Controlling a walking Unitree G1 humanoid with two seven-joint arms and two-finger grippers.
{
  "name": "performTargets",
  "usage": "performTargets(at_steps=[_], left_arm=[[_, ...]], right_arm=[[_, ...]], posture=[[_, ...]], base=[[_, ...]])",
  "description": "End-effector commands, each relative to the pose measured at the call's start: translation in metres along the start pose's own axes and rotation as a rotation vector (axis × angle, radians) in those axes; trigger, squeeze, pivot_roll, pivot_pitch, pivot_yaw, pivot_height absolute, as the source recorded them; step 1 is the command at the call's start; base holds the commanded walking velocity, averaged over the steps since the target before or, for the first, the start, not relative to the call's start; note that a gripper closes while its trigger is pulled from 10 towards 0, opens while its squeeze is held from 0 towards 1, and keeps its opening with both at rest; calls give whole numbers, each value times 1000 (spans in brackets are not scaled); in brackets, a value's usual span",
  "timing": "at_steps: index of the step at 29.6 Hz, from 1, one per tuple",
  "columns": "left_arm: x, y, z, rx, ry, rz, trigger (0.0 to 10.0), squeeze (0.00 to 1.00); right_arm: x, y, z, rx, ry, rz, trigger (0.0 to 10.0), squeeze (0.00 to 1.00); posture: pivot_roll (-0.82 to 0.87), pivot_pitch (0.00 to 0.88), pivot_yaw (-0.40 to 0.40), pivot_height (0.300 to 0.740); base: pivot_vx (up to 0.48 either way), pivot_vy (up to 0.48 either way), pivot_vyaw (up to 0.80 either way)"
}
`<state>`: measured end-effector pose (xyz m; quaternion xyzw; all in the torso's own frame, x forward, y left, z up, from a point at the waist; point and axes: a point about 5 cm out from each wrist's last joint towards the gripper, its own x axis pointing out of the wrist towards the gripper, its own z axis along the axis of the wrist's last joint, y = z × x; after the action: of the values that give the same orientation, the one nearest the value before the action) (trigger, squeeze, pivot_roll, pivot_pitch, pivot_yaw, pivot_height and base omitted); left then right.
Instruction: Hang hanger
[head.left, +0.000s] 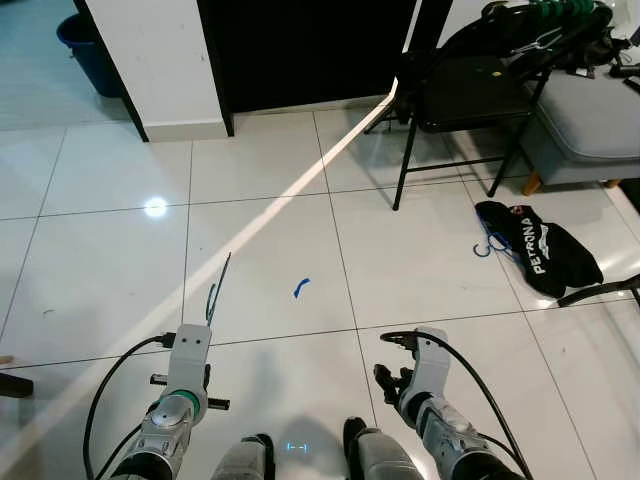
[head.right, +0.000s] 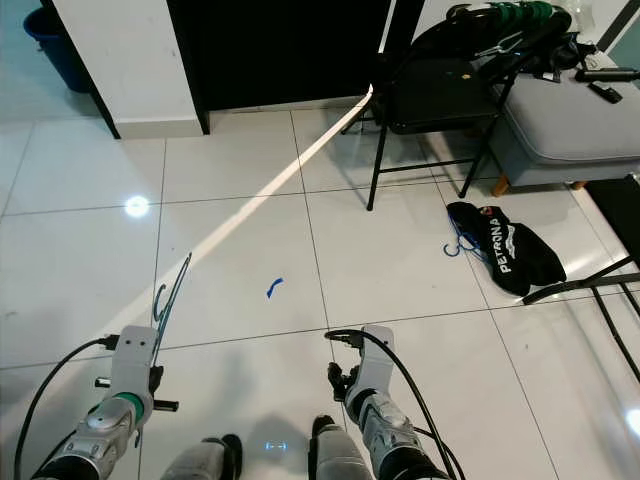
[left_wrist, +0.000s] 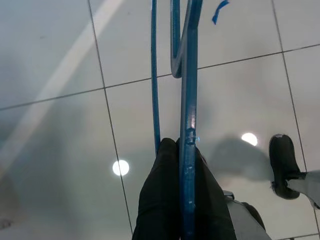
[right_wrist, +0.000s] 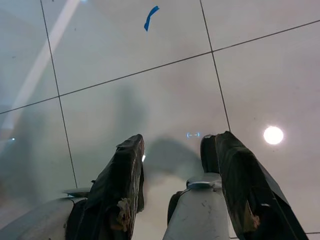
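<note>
While the robot stands on the white tiled floor (head.left: 110, 250), its left hand (left_wrist: 182, 165) is clamped tight on a blue wire hanger (left_wrist: 187, 75), the two black fingers (left_wrist: 160, 200) pressed together around the wire. From the head camera the hanger (head.left: 217, 290) rises as a thin line from the left hand (head.left: 190, 345) at the lower left of the frame, tilted slightly toward the upper right. The right hand (right_wrist: 175, 165) hangs over the tiles at lower centre with its fingers (right_wrist: 120, 185) spread apart and nothing between them. A small blue scrap (head.left: 300, 288) lies on the floor near the middle of the frame. At the upper right stands a black folding chair (head.left: 465, 95) with dark things piled on top, next to a grey seat (head.left: 590, 130). Below the chair a black garment (head.left: 540, 250) with white lettering lies on the floor, with something blue and hook-shaped (head.left: 487, 247) at its left edge. A blue bin (head.left: 90, 50) sits at the upper left.
</note>
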<state>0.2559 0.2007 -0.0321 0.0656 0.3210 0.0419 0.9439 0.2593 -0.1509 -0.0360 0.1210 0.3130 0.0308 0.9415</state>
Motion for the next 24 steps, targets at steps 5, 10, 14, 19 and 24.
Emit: performTargets(at_steps=[5,10,14,19,24], left_arm=[[-5,3,-17,-21,54,22,10000,0],[-5,3,-18,-23,50,27,10000,0],[-5,3,-19,-24,50,31,10000,0],[-5,3,-18,-41,35,14,10000,0],[-5,3,-17,-46,48,10,10000,0]], right_arm=[[-3,-2,-12,13,49,-13,10000,0],[-3,-3,-12,26,41,-21,10000,0],[-3,-4,-11,30,36,-21,10000,0],[-3,-4,-10,34,38,-20,10000,0],[-2,-3,-9,36,38,-21,10000,0]], posture=[[56,176,28,740],[57,165,26,740],[58,165,27,740],[60,164,26,740],[54,171,27,740]], base=[[0,0,0],[0,0,0],[0,0,0],[0,0,0],[0,0,0]])
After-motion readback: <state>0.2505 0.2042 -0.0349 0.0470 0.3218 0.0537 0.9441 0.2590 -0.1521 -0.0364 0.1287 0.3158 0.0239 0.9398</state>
